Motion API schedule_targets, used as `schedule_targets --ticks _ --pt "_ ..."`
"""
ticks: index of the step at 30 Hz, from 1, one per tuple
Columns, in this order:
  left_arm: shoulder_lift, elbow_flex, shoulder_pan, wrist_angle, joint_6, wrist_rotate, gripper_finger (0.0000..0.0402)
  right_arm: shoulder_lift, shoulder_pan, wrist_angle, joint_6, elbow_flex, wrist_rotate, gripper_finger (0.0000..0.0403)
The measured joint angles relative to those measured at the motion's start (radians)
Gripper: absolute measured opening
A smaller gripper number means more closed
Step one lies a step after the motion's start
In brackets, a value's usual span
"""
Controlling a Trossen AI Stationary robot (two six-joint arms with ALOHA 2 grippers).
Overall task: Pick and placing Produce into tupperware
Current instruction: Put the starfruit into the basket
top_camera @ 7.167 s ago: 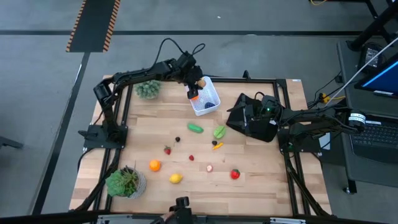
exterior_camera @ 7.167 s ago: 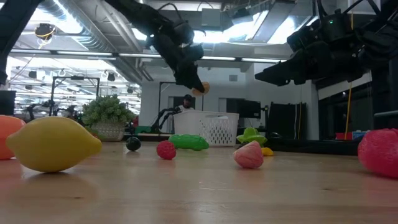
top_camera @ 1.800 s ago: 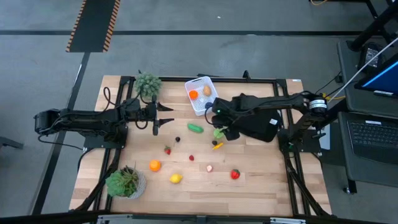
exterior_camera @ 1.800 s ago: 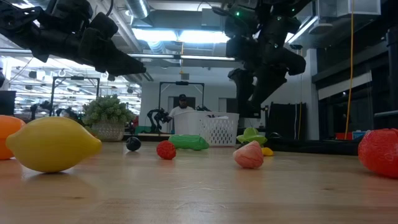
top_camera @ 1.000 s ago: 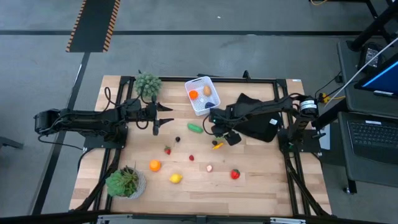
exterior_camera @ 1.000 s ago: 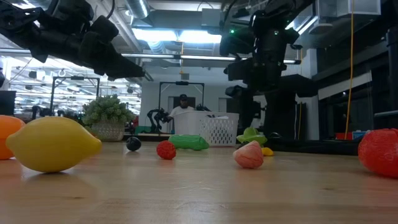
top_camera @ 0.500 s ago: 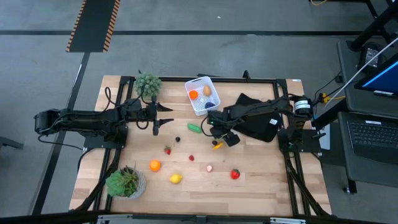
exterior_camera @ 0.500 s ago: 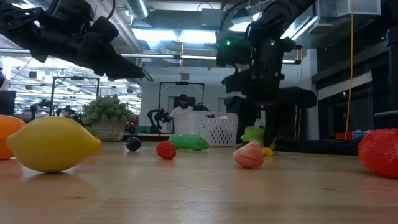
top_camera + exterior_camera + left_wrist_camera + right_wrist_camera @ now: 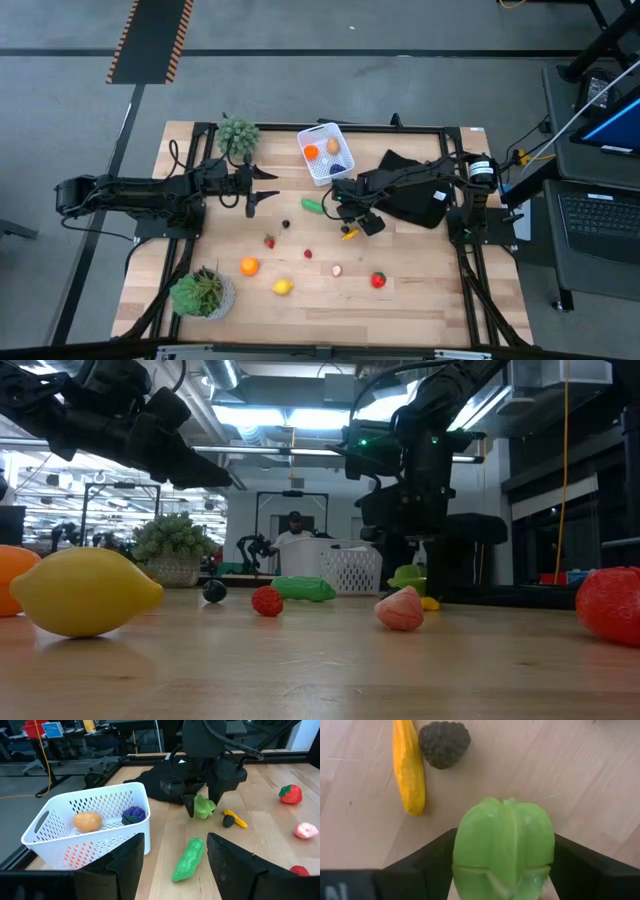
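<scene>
My right gripper (image 9: 350,211) points down, open, with one finger on each side of a green ridged fruit (image 9: 504,845) that lies on the table. Beside the fruit lie a yellow-orange piece (image 9: 409,770) and a dark berry (image 9: 444,742). The white tupperware (image 9: 327,155) stands at the table's far side and holds an orange, a tan and a purple piece. A green pod (image 9: 189,860) lies near it. More produce is scattered toward the near edge. My left gripper (image 9: 252,190) hovers open at the left, holding nothing.
A black folded cloth (image 9: 415,195) lies just right of my right gripper. One potted plant (image 9: 238,137) stands at the far left, another (image 9: 203,293) at the near left corner. A lemon (image 9: 283,287), an orange (image 9: 248,266) and a red fruit (image 9: 378,280) lie near the front.
My right gripper has come down over the green ridged fruit, now pointing down and with its fingers still apart. The fruit has stayed where it was on the table.
</scene>
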Motion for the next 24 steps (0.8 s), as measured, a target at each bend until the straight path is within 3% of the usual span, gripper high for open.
schedule_targets --ticks 10,15,24 --pt "0.000 0.000 0.000 0.000 0.000 0.000 0.0206 0.001 0.000 0.004 0.009 0.000 0.001 0.0267" --pt "0.000 0.000 0.000 0.000 0.000 0.000 0.0206 0.001 0.001 0.003 0.026 -0.001 0.002 0.0233" --pt "0.000 0.000 0.000 0.000 0.000 0.000 0.0206 0.001 0.002 -0.004 0.087 -0.001 0.005 0.0234"
